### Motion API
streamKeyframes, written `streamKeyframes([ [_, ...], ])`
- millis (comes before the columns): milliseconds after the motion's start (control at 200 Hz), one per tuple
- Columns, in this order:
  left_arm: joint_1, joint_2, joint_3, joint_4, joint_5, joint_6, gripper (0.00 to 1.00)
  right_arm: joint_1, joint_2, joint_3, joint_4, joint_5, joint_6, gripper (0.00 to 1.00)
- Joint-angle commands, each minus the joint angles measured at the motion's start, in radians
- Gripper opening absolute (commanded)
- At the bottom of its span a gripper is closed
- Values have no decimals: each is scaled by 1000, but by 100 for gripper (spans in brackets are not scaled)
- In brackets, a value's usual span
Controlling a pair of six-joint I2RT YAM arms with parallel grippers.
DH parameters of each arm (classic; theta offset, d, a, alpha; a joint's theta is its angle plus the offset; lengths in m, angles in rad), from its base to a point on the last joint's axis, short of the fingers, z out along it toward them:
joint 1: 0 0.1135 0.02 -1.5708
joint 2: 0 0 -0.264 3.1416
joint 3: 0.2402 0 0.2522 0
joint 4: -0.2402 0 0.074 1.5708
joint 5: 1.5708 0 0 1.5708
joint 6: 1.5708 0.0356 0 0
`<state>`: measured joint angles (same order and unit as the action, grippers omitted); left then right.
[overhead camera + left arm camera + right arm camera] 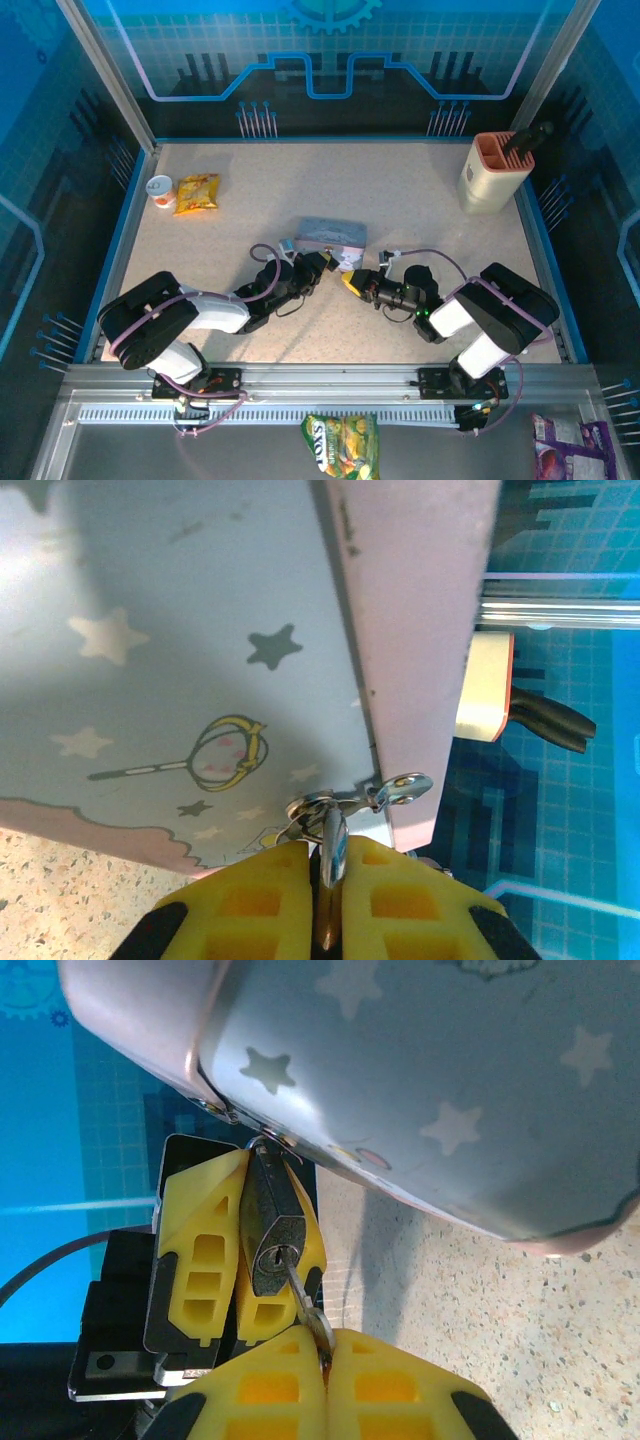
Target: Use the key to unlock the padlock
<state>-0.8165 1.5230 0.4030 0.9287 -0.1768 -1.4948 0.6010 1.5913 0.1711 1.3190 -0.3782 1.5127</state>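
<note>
- The left fingers (200,1250) are clamping shut on the small dark metal padlock (272,1222), bracing its body so that the keyhole (278,1256) is facing the other arm.
- The padlock is hanging from the hasp (400,788) at the middle of the front of the grey-blue star-printed tin box (450,1090), just above the speckled desk (480,1300).
- The right fingers (260,1390) are pinching shut on the thin silvery-grey metal key (303,1302), whose blade is sitting only partly in the keyhole, in line with the lock body.
- The insertion is looking unfinished and the turn is likely still to come, with the left grip resisting the twist.
</note>
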Motion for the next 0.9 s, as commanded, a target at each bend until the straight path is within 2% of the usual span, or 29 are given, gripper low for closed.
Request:
streamKeyframes([
  [0, -86, -14, 36, 80, 259, -21, 0, -19, -21, 62, 51, 32, 8, 0],
  [290, -96, -5, 51, 67, 261, -13, 0, -13, -110, 90, -92, 25, -44, 0],
  [665, -116, 12, 80, 70, 274, -13, 1, 3, -122, 109, -126, 27, -69, 0],
  [895, -123, 8, 80, 59, 280, -10, 1, -42, -169, 101, -197, 17, -89, 0],
])
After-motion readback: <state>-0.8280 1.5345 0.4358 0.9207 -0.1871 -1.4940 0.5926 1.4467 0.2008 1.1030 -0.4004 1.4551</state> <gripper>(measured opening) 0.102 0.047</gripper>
